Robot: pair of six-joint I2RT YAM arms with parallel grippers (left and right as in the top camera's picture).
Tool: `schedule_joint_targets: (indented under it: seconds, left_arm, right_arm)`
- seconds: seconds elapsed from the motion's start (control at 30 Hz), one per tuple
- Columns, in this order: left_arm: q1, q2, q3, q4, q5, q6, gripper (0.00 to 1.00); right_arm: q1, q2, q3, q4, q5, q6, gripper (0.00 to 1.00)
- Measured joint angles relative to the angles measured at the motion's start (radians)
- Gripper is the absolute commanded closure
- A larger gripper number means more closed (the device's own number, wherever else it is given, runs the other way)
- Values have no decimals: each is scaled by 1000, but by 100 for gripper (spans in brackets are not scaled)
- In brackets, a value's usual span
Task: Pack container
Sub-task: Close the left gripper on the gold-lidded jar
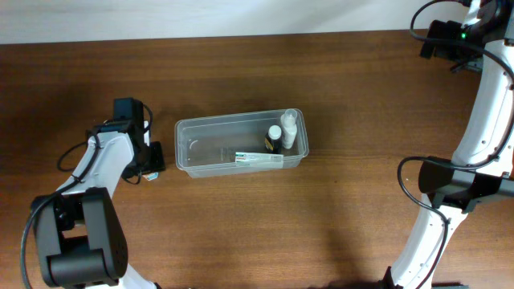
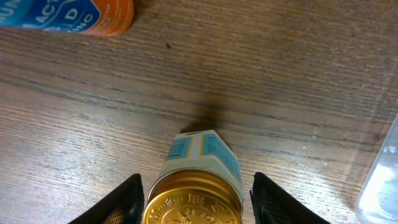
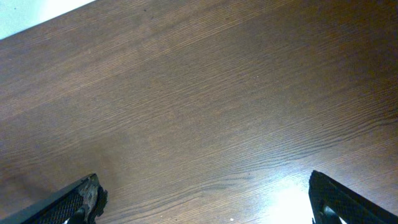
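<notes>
Closest in the left wrist view: jar, gold embossed lid up, pale blue-and-yellow label, standing on the desk. Bracketed by the left tool, one dark finger just beside each flank of the lid, a sliver of gap showing at one side. Cannot tell whether truly clamped or only set round it. Just past the jar, bare wood grain with a dark smudge of shadow. Farther off, at the top left edge, orange bottle with blue label and white lettering, lying on its side, cut off by the frame. At the right edge, a rounded clear corner of the container, near the jar but apart from it.

From overhead: left tool low over the desk's left half. Container just to its right, near the middle of the desk, long side across the view, upright and open-topped. Inside, all toward its right end: flat white box along the near wall, dark bottle with white cap behind it, white bottle lying against the right end wall.

Right wrist view: right tool spread wide, fingertips at the two lower corners, only brown desk between them. Beyond, at the top left corner, a pale strip past the desk's edge.
</notes>
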Motion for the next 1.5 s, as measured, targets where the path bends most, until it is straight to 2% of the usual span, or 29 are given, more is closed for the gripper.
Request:
schedule_joint_targets:
  seconds: [0.7,0.77,0.97,1.5]
  left_arm:
    - [0,0,0,22,0,0,45]
    - [0,0,0,22,0,-2,53]
    - [0,0,0,22,1,0,62]
    - [0,0,12,-1,30,0,67]
  right_arm:
    - [0,0,0,0,0,1,2]
    - [0,0,0,0,0,0,2]
    - [0,0,0,0,0,1,2]
    - [0,0,0,0,0,0,2]
